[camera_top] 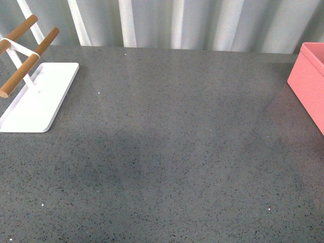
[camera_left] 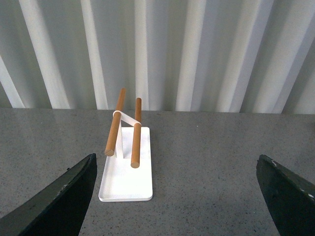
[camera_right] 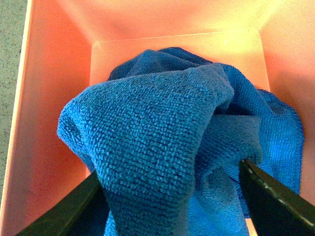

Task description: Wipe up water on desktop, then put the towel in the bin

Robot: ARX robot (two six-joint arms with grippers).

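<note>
The blue towel [camera_right: 167, 132] lies bunched inside the salmon-pink bin [camera_right: 54, 73]. My right gripper [camera_right: 170, 201] hangs open over it, its dark fingers [camera_right: 273, 196] spread on either side of the cloth's raised fold. In the front view only a corner of the bin [camera_top: 309, 83] shows at the far right of the speckled grey desktop [camera_top: 172, 152], and neither arm appears there. My left gripper [camera_left: 177, 196] is open above bare desktop [camera_left: 206, 167], nothing between its fingers. No water shows on the surface.
A white tray [camera_top: 38, 101] with two wooden bars [camera_top: 28, 61] stands at the back left of the desktop. The tray [camera_left: 125, 177] also lies ahead of the left gripper. A white corrugated wall [camera_top: 177, 23] runs behind the desktop.
</note>
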